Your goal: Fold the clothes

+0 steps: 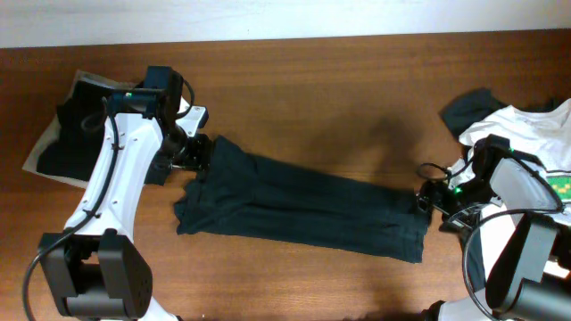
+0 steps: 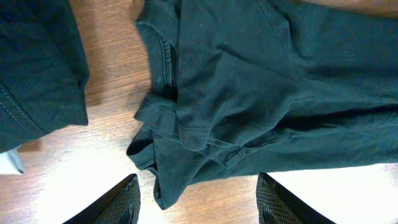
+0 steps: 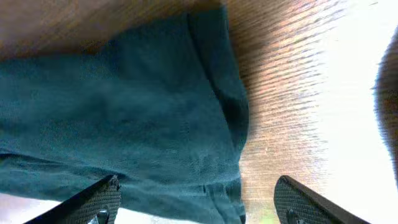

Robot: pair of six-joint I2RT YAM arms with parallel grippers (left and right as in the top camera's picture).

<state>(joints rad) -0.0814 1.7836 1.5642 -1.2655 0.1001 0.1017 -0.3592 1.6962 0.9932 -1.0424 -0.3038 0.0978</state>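
Note:
A black T-shirt (image 1: pixel 303 205) lies on the wooden table, folded lengthwise into a long band from upper left to lower right. My left gripper (image 1: pixel 198 153) is open at its left end, above the collar and bunched sleeve (image 2: pixel 186 124), not touching the cloth. My right gripper (image 1: pixel 426 203) is open at the shirt's right end; in the right wrist view the hem (image 3: pixel 211 124) lies between and just ahead of its fingers. No logo shows.
Folded black clothes on a beige cloth (image 1: pixel 67 125) lie at the far left. A heap of white and dark clothes (image 1: pixel 526 125) sits at the right edge. A dark folded garment (image 2: pixel 37 68) fills the left of the left wrist view.

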